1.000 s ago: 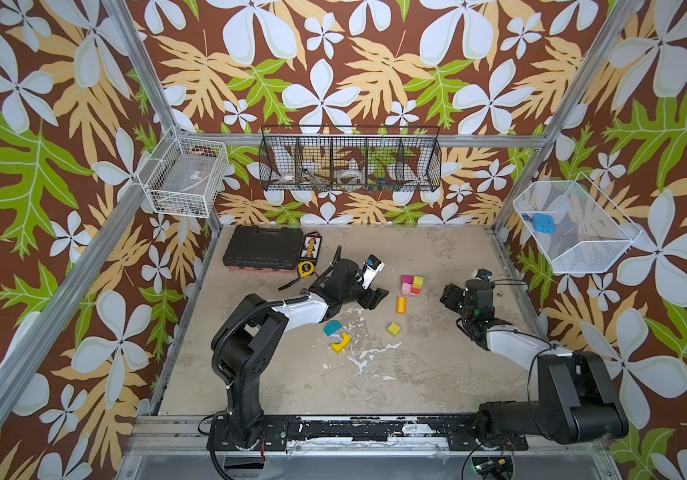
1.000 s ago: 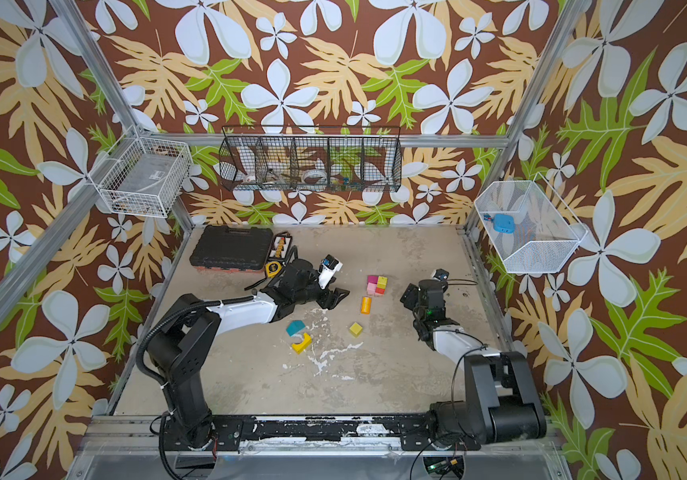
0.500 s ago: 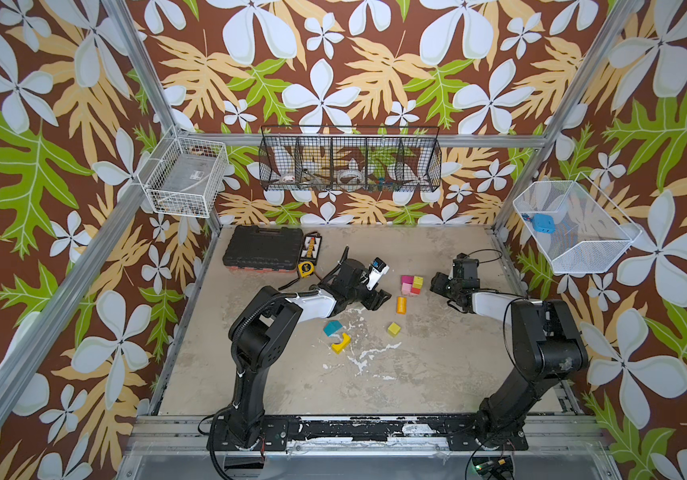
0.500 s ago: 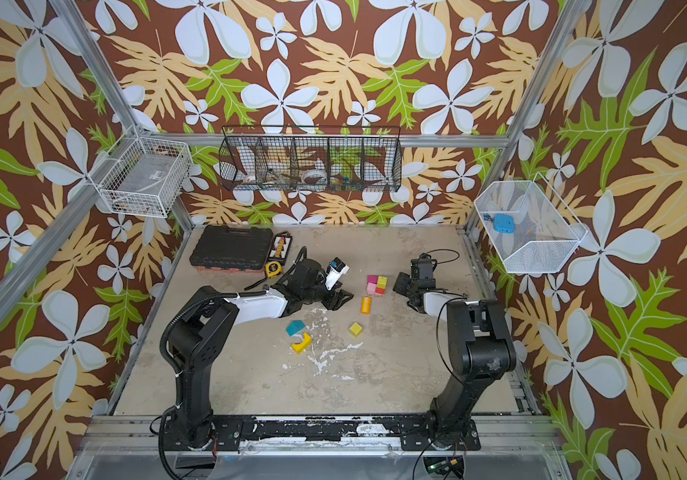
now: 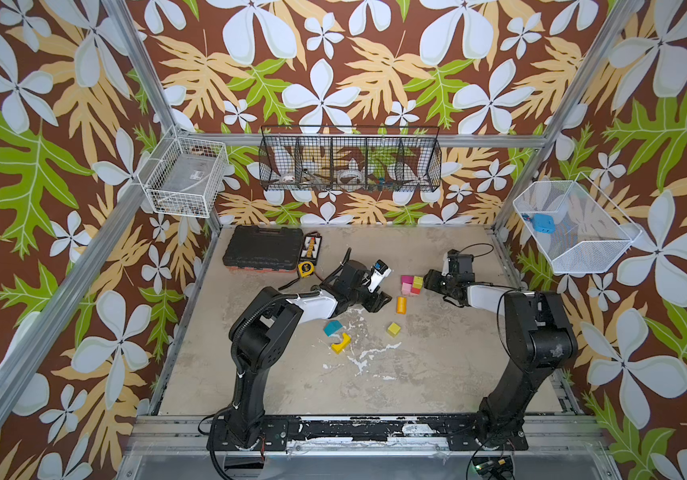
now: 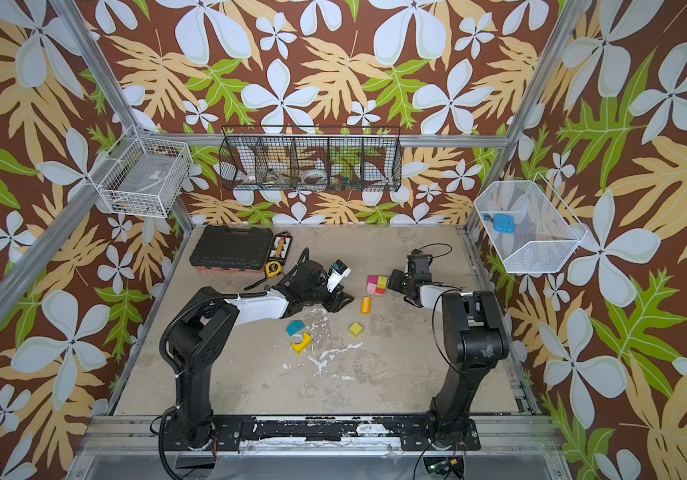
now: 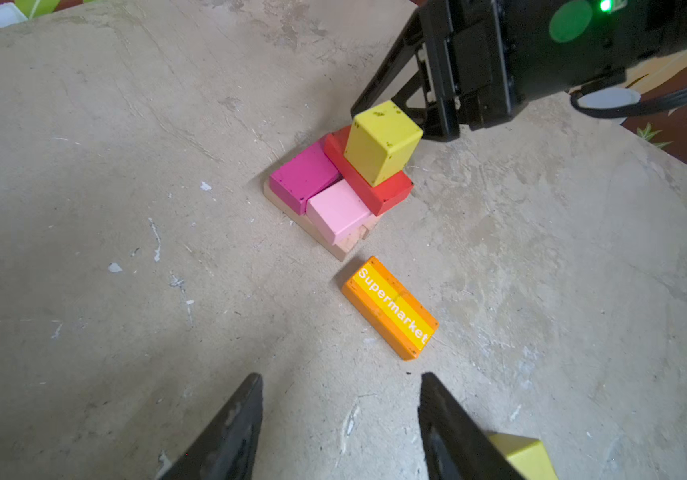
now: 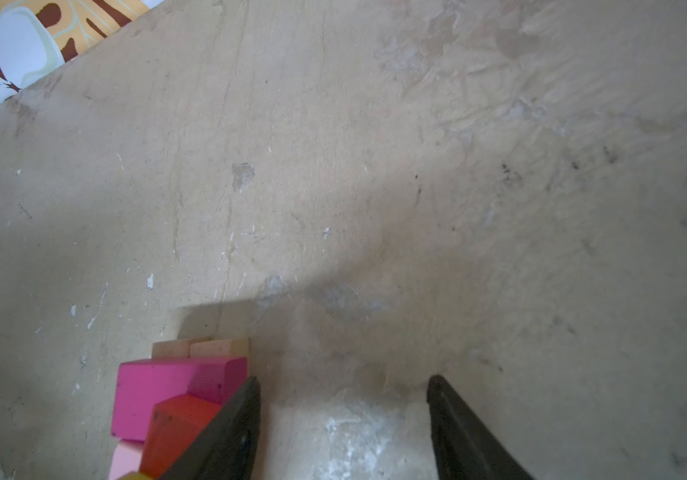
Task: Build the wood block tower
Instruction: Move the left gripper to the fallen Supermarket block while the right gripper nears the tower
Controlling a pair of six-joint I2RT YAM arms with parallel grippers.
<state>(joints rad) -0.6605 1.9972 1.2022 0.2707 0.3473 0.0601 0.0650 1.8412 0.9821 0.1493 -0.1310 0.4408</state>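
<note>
We count ten wood blocks in all: six in the tower (image 7: 346, 183) and four loose on the table (image 7: 84, 208). The tower stands toward the back of the table, between the two arms' ends. It holds two tan planks (image 7: 344, 245) side by side at the bottom, a magenta block (image 7: 302, 176), a pink block (image 7: 337, 210) and a red block (image 7: 391, 193) on them, and one yellow-green block (image 7: 381, 145) on the red. The loose four are an orange block (image 7: 389, 307) just beside the tower, a yellow-green cube (image 5: 394, 329), and a teal block (image 5: 332, 328) and a yellow arch (image 5: 341, 343) close together. There are two grippers. The left gripper (image 7: 342, 380) has its jaws apart over bare table near the orange block, holding nothing. The right gripper (image 8: 342, 379) is likewise spread and empty, one finger just beside the magenta and red blocks; whether it touches them we cannot tell. Only the left wrist view shows the word "Supermarket" on the orange block. Only the top views show the teal block and the arch. The right wrist view catches merely the tower's edge.
</note>
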